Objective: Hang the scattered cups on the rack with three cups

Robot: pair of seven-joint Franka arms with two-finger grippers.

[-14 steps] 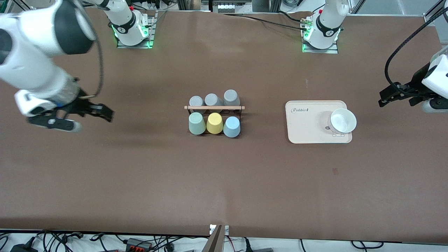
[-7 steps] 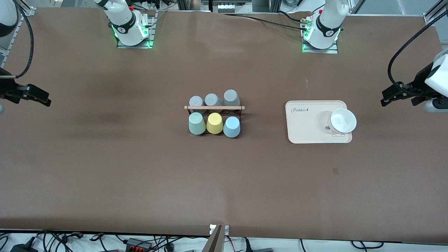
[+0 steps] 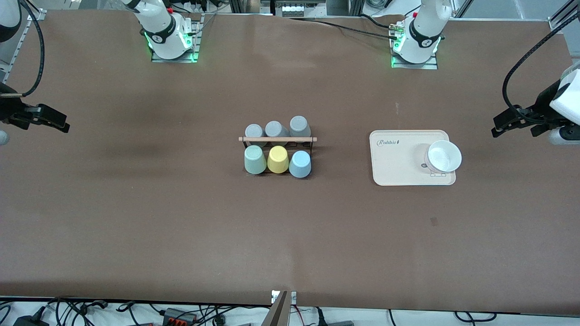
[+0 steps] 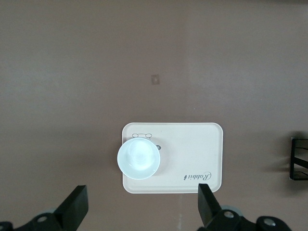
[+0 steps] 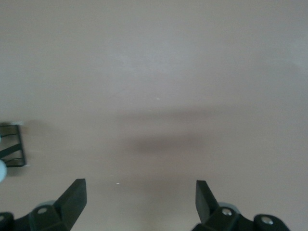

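Looks like we're basically done here tbh. The rack [image 3: 277, 139], black wire w/ a pale wooden rod across the top, sits mid-table, and all six pegs look taken. The row nearer the front cam has the sage green cup [image 3: 254, 159], the yellow cup [image 3: 277, 159] and the light blue cup [image 3: 300, 164], all upside down and side by side. The three grey cups [image 3: 276, 129] fill the row farther from the cam. We can't see any loose tumblers on the brown table [image 3: 181, 217], so imo nothing's left to hang.

Only other stuff: a cream tray [image 3: 398, 167] at about 3 o'clock from the rack, toward the left arm's end, w/ a white bowl [image 3: 444, 156] on it.

Both arms are parked wide:
- The left gripper [image 3: 512, 122] hangs over bare table out at 3 o'clock from the tray, well apart from the cups. In its wrist cam the jaws are spread wide w/ nothing between them, tray and bowl visible below.
- The right gripper [image 3: 43, 118] is at 9 o'clock from the rack, over the table's edge at the right arm's end. Its jaws are released too, empty, just bare table under them and a corner of the rack's wire frame at the edge of that cam.

So our guess: task finished, both arms just waiting. We can't really confirm how firmly each cup sits on its peg from up here tho.
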